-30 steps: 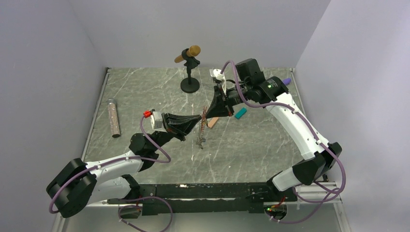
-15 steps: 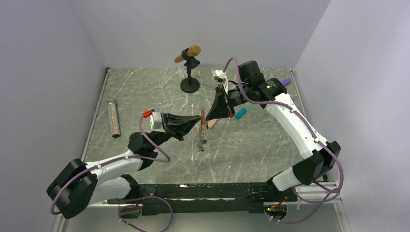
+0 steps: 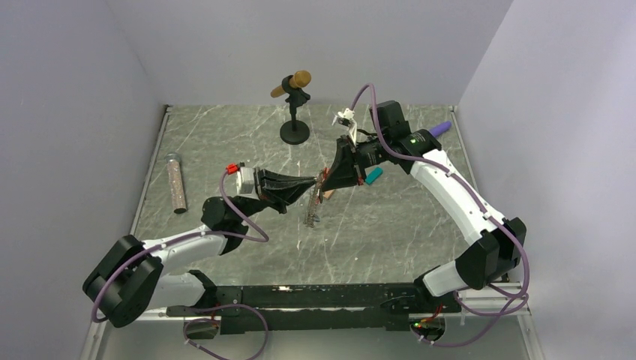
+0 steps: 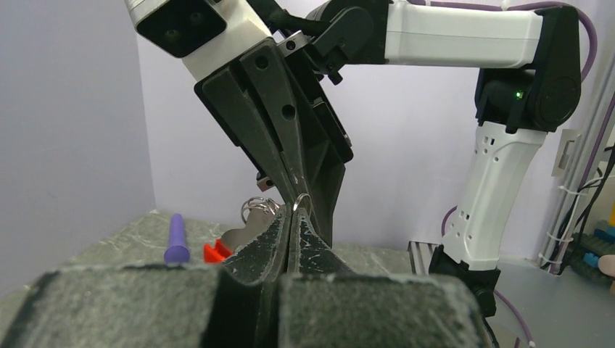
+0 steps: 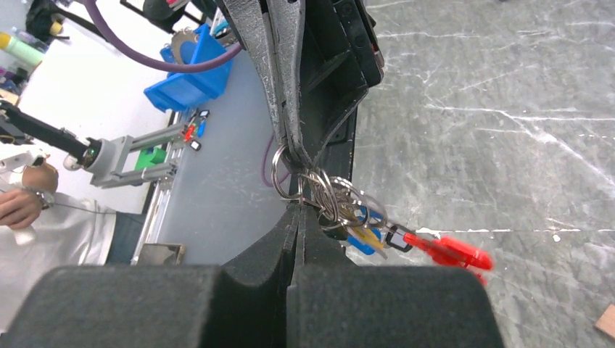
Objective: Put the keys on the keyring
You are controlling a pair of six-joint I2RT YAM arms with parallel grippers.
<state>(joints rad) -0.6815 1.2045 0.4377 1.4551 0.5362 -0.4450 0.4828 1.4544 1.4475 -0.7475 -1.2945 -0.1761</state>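
Note:
The keyring (image 3: 311, 209) hangs above the mid table: silvery rings (image 5: 332, 201), a blue tag (image 5: 360, 240) and a red clip (image 5: 446, 251). My left gripper (image 3: 316, 182) comes from the left and is shut on a thin silvery ring (image 4: 303, 202) at its tips. My right gripper (image 3: 325, 179) comes from the right, tip to tip with the left, and is shut on the rings at the bunch's top (image 5: 279, 174). In the left wrist view more rings (image 4: 255, 209) and the red clip (image 4: 215, 251) show beside my fingers. I cannot pick the keys out of the bunch.
A tan block (image 3: 330, 193) lies under the grippers and a teal block (image 3: 373, 175) just right of them. A microphone stand (image 3: 295, 132) is at the back, a tube (image 3: 177, 182) at the left edge, a purple peg (image 3: 442, 127) at the back right.
My right gripper has shut and tilted down onto the bunch's top. The left gripper has edged right and up, and the hanging bunch has shifted with it.

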